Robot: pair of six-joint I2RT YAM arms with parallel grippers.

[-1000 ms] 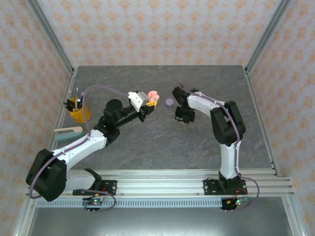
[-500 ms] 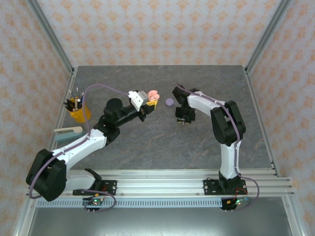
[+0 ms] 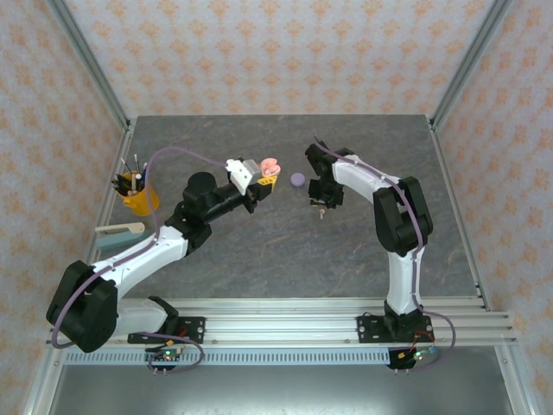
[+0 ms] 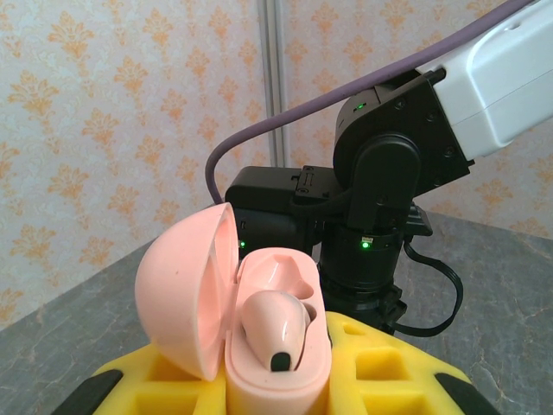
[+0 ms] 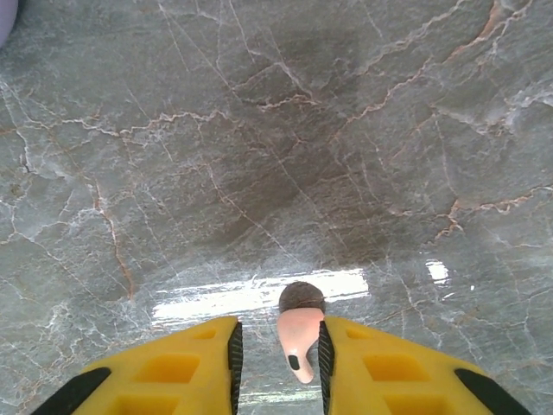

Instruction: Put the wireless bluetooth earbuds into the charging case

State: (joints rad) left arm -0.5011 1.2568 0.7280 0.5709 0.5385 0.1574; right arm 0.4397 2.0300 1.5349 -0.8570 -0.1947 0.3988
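Inside patterned walls point(image 3: 259, 52), at the centre of the top view's grey stone table point(image 3: 259, 251), the left pincer point(image 4: 276, 389) clamps an open pink case point(image 4: 186, 290) with a seated earbud point(image 4: 275, 324) inside. Right of it, the right pincer point(image 5: 278, 337) stands slightly parted. A second earbud point(image 5: 298, 333) sits between its fingers, touching one; a true grip cannot be told. The second insertion seems underway. The next move calls for a firm hold, then aligning over the empty socket point(image 4: 281, 270).

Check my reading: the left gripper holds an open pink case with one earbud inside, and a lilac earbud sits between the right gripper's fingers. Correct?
The earbud between the right gripper's fingers is pale pink, not lilac; the right wrist view shows it. The rest stands.
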